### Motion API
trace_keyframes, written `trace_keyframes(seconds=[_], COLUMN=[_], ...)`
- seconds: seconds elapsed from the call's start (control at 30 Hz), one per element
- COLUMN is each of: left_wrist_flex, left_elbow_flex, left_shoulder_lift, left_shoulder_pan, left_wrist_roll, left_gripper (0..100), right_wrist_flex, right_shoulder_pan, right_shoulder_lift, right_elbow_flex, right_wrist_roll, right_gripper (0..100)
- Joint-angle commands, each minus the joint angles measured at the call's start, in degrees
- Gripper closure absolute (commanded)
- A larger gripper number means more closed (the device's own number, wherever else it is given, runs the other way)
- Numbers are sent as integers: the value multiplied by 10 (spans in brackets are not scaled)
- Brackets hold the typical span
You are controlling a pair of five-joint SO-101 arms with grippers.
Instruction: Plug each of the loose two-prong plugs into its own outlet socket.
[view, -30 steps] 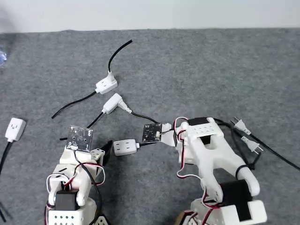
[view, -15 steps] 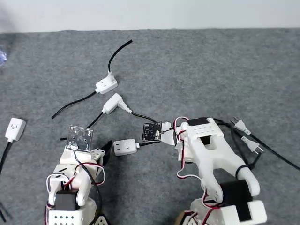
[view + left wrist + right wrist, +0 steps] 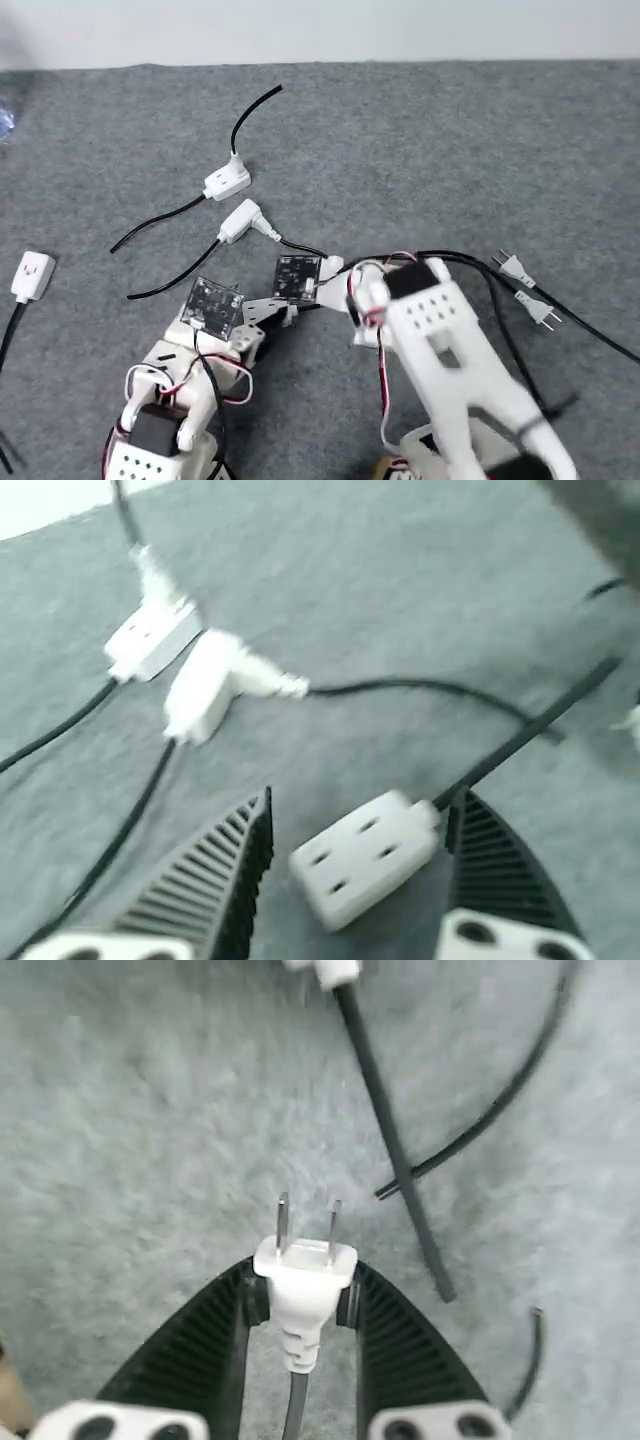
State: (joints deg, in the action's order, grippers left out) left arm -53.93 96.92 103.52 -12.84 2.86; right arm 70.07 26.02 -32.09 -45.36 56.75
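Presently, left hand: apart, either side of outlet socket on worktop.
Right hand: clamped on two-prong plug, prongs exposed.

Grey felt mat runs back to a white wall.

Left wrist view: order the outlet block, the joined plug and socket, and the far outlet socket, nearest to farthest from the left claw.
1. outlet block: between the open fingers of the left claw.
2. joined plug and socket: ahead on the carpet, off to one side.
3. far outlet socket: just beyond the joined pair, close beside it.
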Motion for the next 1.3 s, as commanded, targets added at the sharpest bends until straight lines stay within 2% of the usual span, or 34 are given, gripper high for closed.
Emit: trace_keyframes(seconds=[0.0,0.1,0.37,0.53,0.67,0.9,1.27], left_wrist_flex=[32,32,44,44,44,44,12], left_elbow_flex=[-5,-6,-5,-15,-32,-66,-59], left_shoulder_lift=[9,9,9,9,9,9,9], left_shoulder_pan=[-69,-102,-103,-103,-103,-54,-120], left_wrist_roll=[-116,-178,-181,-183,-217,-248,-251], left_gripper=[728,727,727,727,727,727,727], right_wrist_flex=[45,65,65,40,40,40,7], right_shoulder_pan=[38,51,76,56,52,51,53], right_shoulder_lift=[-87,-98,-100,-97,-97,-97,-97], right_elbow_flex=[35,38,60,67,66,65,68], right_wrist_roll=[-24,-39,-65,-64,-64,-61,-65], right_gripper=[990,990,990,990,990,990,990])
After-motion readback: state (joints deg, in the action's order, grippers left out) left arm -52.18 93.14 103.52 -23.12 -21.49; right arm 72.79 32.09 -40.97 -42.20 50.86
